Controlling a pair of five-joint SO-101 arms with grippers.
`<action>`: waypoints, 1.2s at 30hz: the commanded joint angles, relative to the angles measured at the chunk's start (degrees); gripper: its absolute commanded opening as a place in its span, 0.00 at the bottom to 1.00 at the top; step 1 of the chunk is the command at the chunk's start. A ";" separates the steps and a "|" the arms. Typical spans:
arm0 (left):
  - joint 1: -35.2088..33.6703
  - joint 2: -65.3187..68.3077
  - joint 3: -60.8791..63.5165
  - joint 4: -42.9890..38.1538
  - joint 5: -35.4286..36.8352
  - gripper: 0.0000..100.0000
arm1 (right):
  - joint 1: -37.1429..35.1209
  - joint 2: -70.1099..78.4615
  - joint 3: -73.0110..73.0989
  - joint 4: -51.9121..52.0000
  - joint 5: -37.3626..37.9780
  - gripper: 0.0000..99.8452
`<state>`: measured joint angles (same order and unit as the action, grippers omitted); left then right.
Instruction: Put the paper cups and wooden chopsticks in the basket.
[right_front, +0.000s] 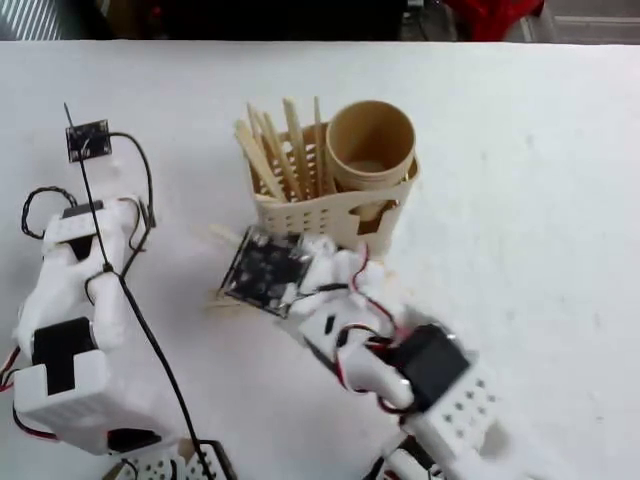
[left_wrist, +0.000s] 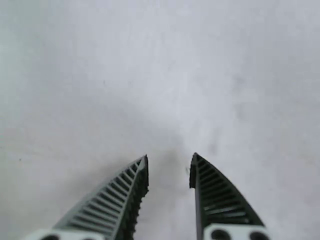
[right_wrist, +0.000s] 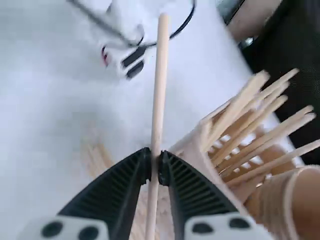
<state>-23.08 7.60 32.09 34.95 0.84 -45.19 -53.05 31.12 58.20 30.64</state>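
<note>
Chopstick (right_wrist: 160, 75) — pinched inside right claw (right_wrist: 154, 161).

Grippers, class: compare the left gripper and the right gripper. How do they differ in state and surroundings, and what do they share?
On the left gripper the jaws stand apart with nothing between them; on the right gripper the jaws are shut on a wooden chopstick. The left gripper hangs over bare table; the right gripper sits beside the basket. Both have black ribbed jaws.
</note>
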 joint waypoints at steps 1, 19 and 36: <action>0.75 -0.22 -1.32 -0.88 -0.70 0.16 | 3.12 5.32 -16.35 -4.88 -2.64 0.02; 0.75 -0.22 -1.49 -0.97 -0.70 0.16 | 16.75 26.51 -29.36 -29.76 -25.14 0.02; 0.75 -0.22 -1.41 -0.97 -0.70 0.16 | 15.78 24.84 -28.92 -11.03 -25.05 0.16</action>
<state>-23.08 7.60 32.09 34.95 0.84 -29.10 -26.24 2.64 38.33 5.67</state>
